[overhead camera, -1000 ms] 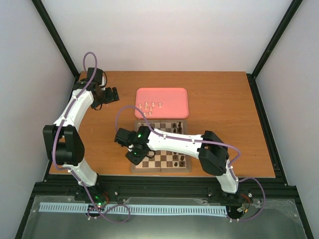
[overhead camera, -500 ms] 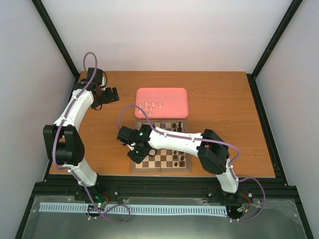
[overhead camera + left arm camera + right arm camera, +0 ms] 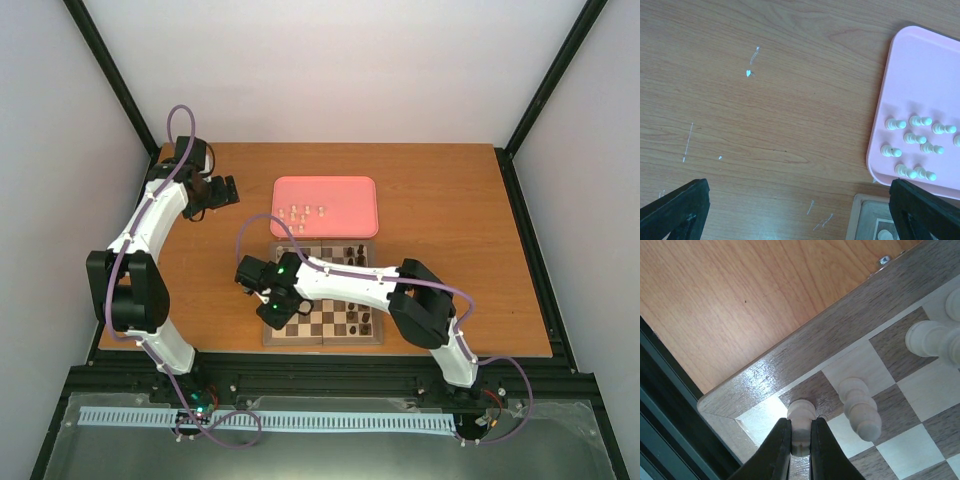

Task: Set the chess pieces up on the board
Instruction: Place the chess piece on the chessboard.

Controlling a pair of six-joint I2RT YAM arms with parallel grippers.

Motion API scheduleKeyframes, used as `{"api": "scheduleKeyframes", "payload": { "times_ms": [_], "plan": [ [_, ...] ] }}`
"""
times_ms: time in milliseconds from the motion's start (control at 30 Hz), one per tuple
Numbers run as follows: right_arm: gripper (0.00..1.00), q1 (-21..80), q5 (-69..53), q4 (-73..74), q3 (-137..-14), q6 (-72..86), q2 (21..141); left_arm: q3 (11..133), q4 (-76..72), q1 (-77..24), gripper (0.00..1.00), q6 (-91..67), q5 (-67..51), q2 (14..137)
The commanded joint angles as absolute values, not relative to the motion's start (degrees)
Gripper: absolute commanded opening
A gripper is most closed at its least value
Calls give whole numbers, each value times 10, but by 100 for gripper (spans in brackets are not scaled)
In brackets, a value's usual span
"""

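Right wrist view showed the right tool (image 3: 801, 440) clamped on one cream chess piece (image 3: 801, 415), its two fingers pressed to either side of the stem. The piece hung over the corner of the board (image 3: 790, 357), on the line where the cream corner square met the dark square at its 2 o'clock. A standing neighbour piece (image 3: 860, 410) was just beside it at 3 o'clock, apart from the fingers. I could not tell whether the held piece's base touched the wood.

That was the relation the coming move turned on, in my judgement. The piece's long axis ran along the fingers, roughly square to the board. Any lowering or release therefore wanted a straight path that kept off the neighbour at 3 o'clock.

From the top external view, the right tool (image 3: 275, 310) sat at the board's (image 3: 320, 341) 8 o'clock corner, with dark pieces (image 3: 352, 252) along the 3 o'clock edge.

The remaining chess pieces (image 3: 303, 212) lay on the pink tray (image 3: 350, 190), at 12 o'clock from the board. The left tool (image 3: 225, 190) hovered over the table (image 3: 440, 200) at the tray's 9 o'clock, and was the nearer arm to them. In the left wrist view its fingers (image 3: 675, 205) stood wide apart, holding nothing.
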State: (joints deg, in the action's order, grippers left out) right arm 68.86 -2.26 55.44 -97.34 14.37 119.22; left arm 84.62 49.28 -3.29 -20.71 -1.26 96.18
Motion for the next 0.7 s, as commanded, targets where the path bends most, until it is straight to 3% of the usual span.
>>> {"api": "scheduleKeyframes", "payload": {
  "times_ms": [0,667],
  "plan": [
    [4,681,-9,548,-975,140,1201,849,482,-37,100,-199,-8,966],
    [6,676,-41,548,-983,120,1211,848,484,-36,100,-197,-5,970]
  ]
}}
